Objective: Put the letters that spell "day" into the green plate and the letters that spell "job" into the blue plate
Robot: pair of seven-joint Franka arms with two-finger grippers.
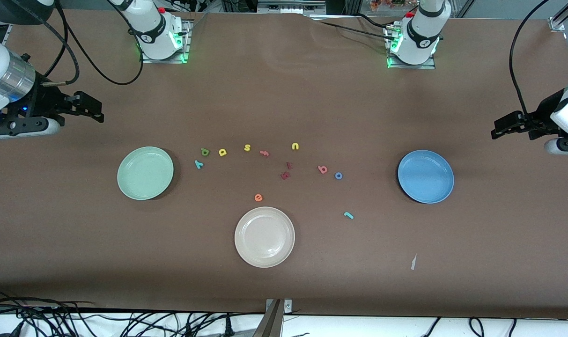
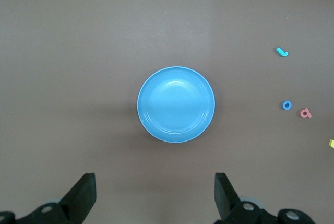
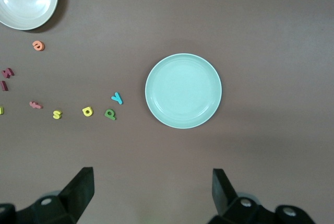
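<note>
We are listing: brown table (image 1: 284,93); right gripper (image 1: 92,108) hanging wide open, empty, at its end edge; left gripper (image 1: 501,128) likewise; green plate (image 1: 145,173), blue plate (image 1: 425,176) lying empty mid-table; letters "d" (image 1: 204,151), "a" (image 1: 222,152), "y" (image 1: 198,164), "b" (image 1: 322,169), "o" (image 1: 338,176), "j" (image 1: 348,215) sitting between them.

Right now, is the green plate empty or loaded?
Empty. The green plate shows only bare surface; the d, a and y lie on the table beside it.

light: bright, even, overhead | shadows: soft, beside plates | glare: faint on cream plate (image 1: 264,237) | focus: sharp
</note>
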